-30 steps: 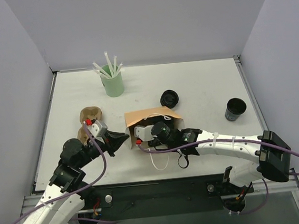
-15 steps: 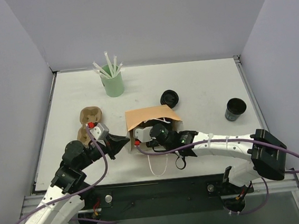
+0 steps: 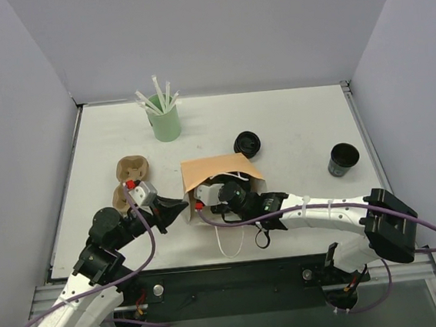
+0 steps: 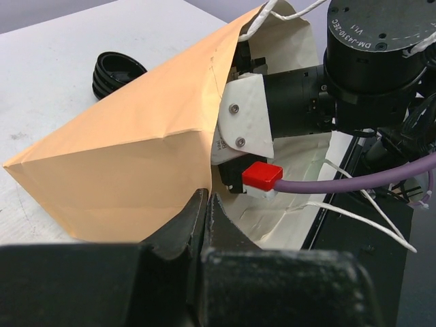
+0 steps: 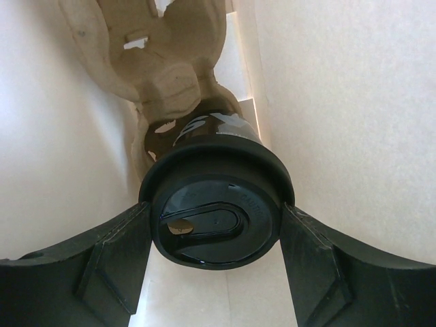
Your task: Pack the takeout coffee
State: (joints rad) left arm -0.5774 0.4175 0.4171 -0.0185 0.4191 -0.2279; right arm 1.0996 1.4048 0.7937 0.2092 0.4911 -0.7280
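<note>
The takeout coffee (image 5: 208, 218) lies deep inside the brown paper bag (image 4: 129, 157), its base in or against a pulp carrier (image 5: 163, 61). The right pincer (image 5: 214, 219) is clamped on either side of its lid. With the grip on the lid alone, I judge a careless tug could pop it off. An early release could let the cup roll, since the bag lies on its side on the desk (image 3: 292, 125). The white string handles (image 4: 354, 218) lie near that wrist and may snag. The left pincer (image 4: 206, 204) is closed at the bag's mouth rim; whether it pinches paper I cannot tell, and a slip there would collapse the opening
</note>
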